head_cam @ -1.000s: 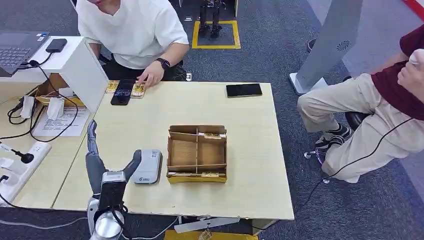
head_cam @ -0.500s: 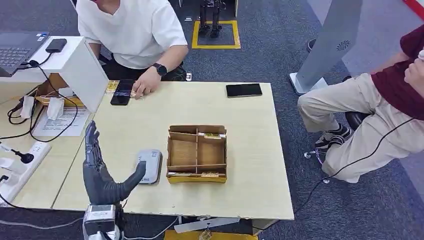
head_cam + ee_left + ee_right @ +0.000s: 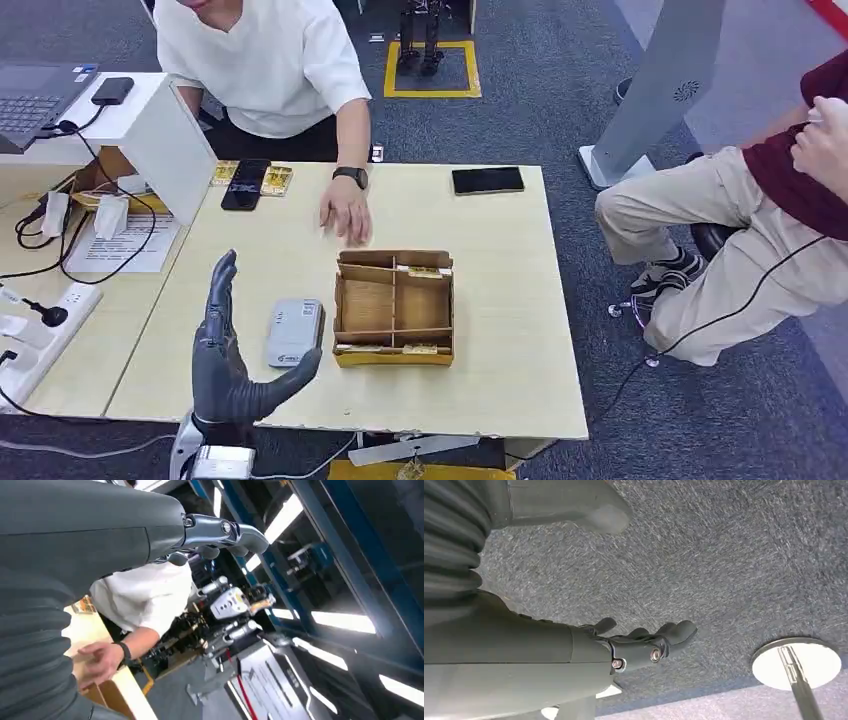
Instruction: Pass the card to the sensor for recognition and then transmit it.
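On the table: a grey card sensor (image 3: 294, 332) lies flat near the front edge, just left of a cardboard divider box (image 3: 394, 306).
Left hand: the left hand (image 3: 228, 355) is raised over the table's (image 3: 500, 300) front-left part, palm up on edge, fingers (image 3: 219, 285) straight and together pointing away from the robot, thumb stuck out toward the sensor — nothing in it. In the left wrist view the left hand (image 3: 150, 535) reaches across the top with fingertips slightly bent.
Right hand: the right hand (image 3: 624, 647) hangs above grey carpet beside a round metal chair base (image 3: 796, 662); fingers nearly straight, thumb apart, holding nothing.
Cards: gold cards (image 3: 276, 180) lie at the far-left edge of the table, either side of a black phone (image 3: 245, 184); more card edges (image 3: 425, 272) show in the box's slots.
Person: a person in a white shirt reaches over the table, hand (image 3: 346, 215) just behind the box — whether it holds a card I cannot tell.
Far side: a second black phone (image 3: 487, 180) lies near the far-right corner.
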`<state>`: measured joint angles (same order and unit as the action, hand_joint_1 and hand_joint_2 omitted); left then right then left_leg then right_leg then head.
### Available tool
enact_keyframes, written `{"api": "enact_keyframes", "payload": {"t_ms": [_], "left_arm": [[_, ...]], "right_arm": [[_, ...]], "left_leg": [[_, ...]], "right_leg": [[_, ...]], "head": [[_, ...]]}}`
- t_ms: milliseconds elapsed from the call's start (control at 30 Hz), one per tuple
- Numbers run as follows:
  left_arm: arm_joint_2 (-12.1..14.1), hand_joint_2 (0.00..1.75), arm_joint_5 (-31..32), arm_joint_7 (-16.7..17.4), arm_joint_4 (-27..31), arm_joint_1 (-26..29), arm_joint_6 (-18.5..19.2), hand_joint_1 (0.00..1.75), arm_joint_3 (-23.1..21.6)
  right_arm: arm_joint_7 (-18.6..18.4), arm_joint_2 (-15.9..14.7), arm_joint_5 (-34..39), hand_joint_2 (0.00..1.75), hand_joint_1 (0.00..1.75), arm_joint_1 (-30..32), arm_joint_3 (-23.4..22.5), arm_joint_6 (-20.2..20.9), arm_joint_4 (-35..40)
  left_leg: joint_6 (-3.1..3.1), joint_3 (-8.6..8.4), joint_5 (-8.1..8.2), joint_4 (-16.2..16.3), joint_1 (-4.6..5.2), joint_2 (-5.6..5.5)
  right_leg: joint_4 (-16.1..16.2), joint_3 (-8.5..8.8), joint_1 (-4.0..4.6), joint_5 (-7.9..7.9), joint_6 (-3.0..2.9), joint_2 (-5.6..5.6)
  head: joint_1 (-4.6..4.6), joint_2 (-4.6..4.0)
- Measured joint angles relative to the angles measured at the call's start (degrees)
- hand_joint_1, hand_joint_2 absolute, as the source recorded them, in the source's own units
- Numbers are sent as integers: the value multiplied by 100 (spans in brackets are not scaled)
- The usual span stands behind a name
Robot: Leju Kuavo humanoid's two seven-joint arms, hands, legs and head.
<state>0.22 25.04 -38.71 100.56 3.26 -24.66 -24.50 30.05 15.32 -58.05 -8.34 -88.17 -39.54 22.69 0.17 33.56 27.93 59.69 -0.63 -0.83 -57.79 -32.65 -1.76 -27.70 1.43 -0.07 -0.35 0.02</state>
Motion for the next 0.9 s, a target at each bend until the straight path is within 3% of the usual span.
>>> {"api": "enact_keyframes", "payload": {"t_ms": [200,767,900], "left_arm": [[138,175,842,301,-194,-46,-61,0,-214],[400,175,2390,1167,-1058,-450,-376,0,-886],[455,175,3092,1656,-1315,-583,-485,0,-1049]], "right_arm": [[-2,-24,103,175,0,3,11,0,-42],[-59,-46,265,175,0,54,267,0,-98],[-85,-48,310,175,0,73,356,0,-105]], "left_leg": [[0,0,0,0,0,0],[0,0,0,0,0,1],[0,0,0,0,0,0]], "right_leg": [[0,-1,0,0,0,0],[0,-2,0,0,0,1],[0,-2,0,0,0,0]], "head": [[0,0],[0,0],[0,0]]}}
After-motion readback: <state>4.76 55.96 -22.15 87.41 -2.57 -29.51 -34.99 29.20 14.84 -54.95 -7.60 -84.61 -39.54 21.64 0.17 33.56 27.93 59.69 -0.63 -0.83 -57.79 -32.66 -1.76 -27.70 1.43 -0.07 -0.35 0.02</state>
